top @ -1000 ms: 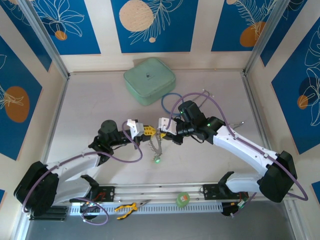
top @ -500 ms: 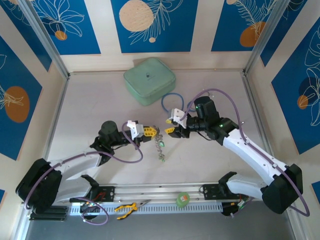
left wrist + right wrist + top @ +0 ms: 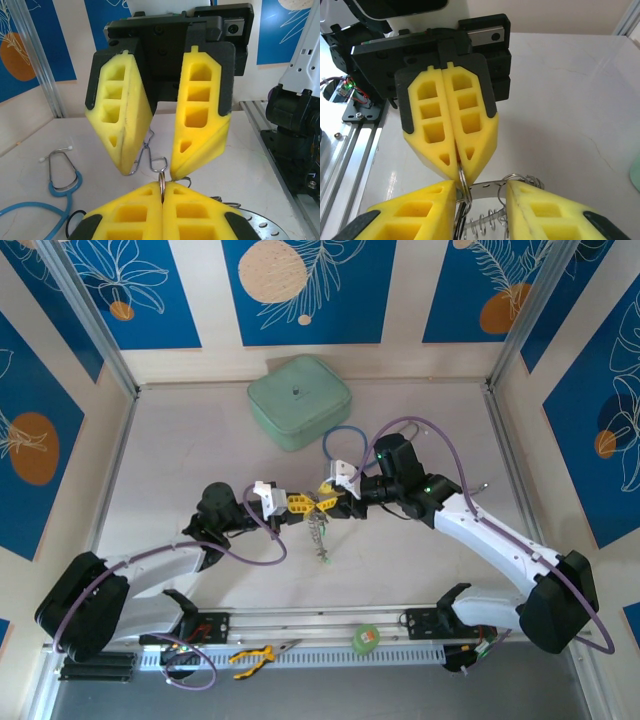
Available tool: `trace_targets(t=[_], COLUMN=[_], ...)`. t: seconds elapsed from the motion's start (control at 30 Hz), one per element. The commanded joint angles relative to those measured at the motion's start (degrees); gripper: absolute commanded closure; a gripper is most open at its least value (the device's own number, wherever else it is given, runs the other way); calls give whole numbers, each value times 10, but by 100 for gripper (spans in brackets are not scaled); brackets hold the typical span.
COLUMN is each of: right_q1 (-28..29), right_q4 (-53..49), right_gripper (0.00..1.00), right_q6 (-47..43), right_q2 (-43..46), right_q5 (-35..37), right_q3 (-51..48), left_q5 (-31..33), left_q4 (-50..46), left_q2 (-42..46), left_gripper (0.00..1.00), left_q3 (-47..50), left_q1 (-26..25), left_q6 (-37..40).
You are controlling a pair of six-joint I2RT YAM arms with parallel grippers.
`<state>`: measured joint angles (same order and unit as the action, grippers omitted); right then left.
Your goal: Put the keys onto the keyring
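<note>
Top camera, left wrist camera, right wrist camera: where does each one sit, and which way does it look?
Top: above and behind the arms, looking down on the table; both arms show, left hand and right hand tip to tip.
Left wrist: on the left arm, looking along its own shut fingers toward the open right hand.
Right wrist: on the right arm, looking past its own spread fingers at the left hand.
Shared: both wrist views show the keyring pinched by the left hand.
</note>
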<state>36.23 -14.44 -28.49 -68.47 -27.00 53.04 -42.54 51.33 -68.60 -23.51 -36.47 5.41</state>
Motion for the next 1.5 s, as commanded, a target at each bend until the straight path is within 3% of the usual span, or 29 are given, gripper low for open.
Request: trace_targets(t=[0.0,0.27,0.57,1.13,1.37,1.47], right_q1=[5,7,4,-5,-1,-1], right_q4=[0,-17,-8,-7,17,19], right_gripper=[68,70,82,76,78,85], right_q6=[4,-2,0,-6,5,5], right_q2=[-2,-13,-22,-11,-16,-21], right_q5=[-5,-16,-41,-51,-62,-64], right_q3=[-7,-7,-8,-26,-21,-18], left_q5=[-20,-21,-24,-25,-26,-26], left_q4=[47,45,41,39,39,43], left_q2=[4,5,0,-1,-5,-7], left_gripper=[100,100,100,100,100,100], left_q3=[0,-4,-9,-12,-15,-15], left_q1=[-4,-4,-4,-5,-5,-5], left_q6=[-10,-14,-16,-15,-16,-19])
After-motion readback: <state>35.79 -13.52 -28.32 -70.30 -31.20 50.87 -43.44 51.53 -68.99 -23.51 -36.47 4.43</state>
